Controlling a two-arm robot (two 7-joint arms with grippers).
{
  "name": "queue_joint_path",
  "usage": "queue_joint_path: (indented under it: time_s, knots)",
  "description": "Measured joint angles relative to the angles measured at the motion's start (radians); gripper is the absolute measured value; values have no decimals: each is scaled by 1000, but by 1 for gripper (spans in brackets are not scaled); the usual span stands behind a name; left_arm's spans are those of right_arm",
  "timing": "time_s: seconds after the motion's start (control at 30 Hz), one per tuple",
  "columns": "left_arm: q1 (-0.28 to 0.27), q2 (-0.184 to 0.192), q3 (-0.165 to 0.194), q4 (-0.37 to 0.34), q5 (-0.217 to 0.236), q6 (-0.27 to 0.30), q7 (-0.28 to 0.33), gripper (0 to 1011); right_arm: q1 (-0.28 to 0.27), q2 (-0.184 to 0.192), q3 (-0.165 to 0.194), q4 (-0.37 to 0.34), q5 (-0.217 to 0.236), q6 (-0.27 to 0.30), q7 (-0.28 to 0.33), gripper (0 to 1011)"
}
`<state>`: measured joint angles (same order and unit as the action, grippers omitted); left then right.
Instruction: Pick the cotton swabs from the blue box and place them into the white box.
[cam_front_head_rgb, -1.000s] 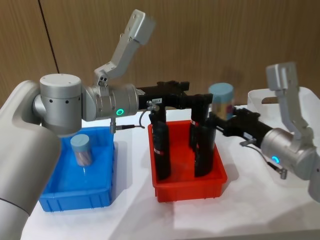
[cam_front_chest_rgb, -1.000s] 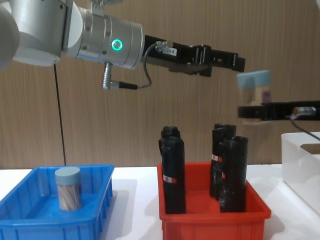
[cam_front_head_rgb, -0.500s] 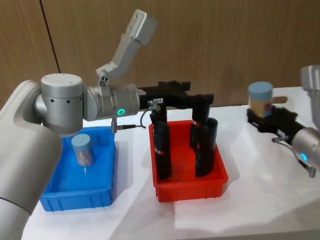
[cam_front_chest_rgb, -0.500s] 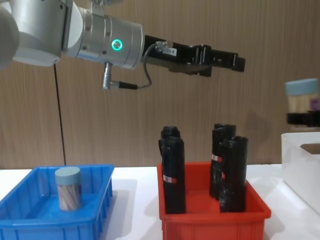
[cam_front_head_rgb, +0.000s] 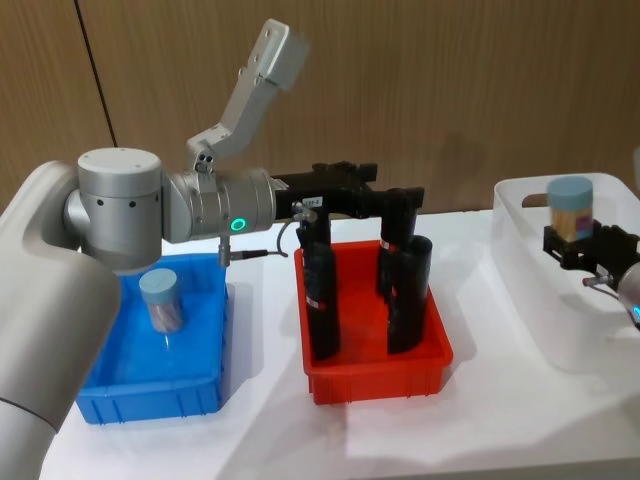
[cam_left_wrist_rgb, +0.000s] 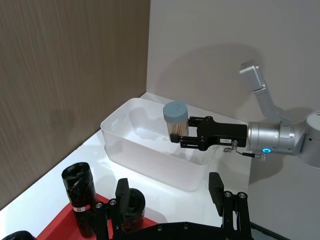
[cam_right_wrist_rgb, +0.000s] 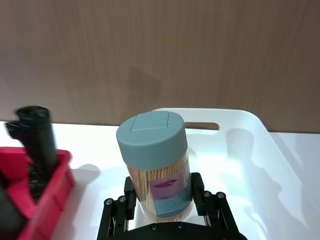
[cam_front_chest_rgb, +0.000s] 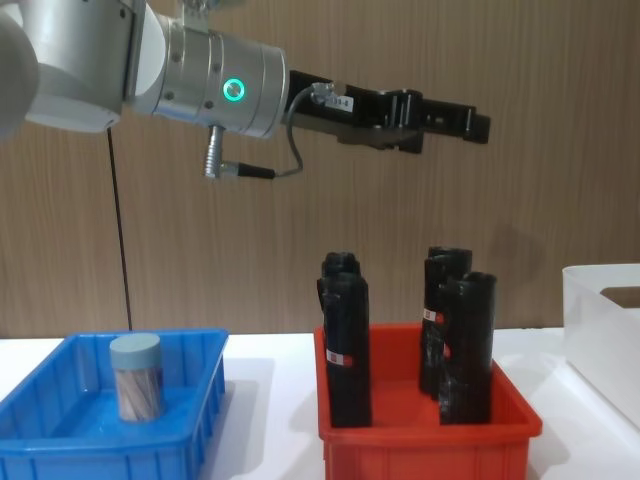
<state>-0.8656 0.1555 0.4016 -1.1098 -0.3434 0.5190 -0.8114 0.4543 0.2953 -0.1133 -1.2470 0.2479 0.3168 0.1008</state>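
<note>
We count two tubs of cotton swabs, each clear, with a pale blue-grey lid and tan sticks packed inside. The right gripper (cam_front_head_rgb: 577, 243) clamps the first tub (cam_right_wrist_rgb: 155, 160) upright, with the white box (cam_front_head_rgb: 530, 270) beneath it. The second tub (cam_front_head_rgb: 163, 300) stands in the blue box (cam_front_head_rgb: 150, 395), well apart from the left gripper (cam_front_chest_rgb: 470, 124). That gripper hangs spread and empty above the red bin (cam_front_head_rgb: 380, 375), which holds at least three black rolls (cam_front_chest_rgb: 345, 350).
</note>
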Motion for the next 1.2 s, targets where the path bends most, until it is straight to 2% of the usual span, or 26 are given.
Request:
queue_joint_path:
  time_s: [0.4,0.83,0.93,0.97,1.2]
  knots:
    - [0,0,0,0,0,0,0,1000,81,0,9,164,-32,-23,9,659]
    - [0,0,0,0,0,0,0,1000,153,-7,10,291,-49,-26,30,659]
    - [0,0,0,0,0,0,0,1000,166,-9,10,315,-52,-25,35,697]
    - [0,0,0,0,0,0,0,1000,172,-9,10,324,-53,-24,37,750]
    - [0,0,0,0,0,0,0,1000,190,-12,11,358,-53,-23,43,937]
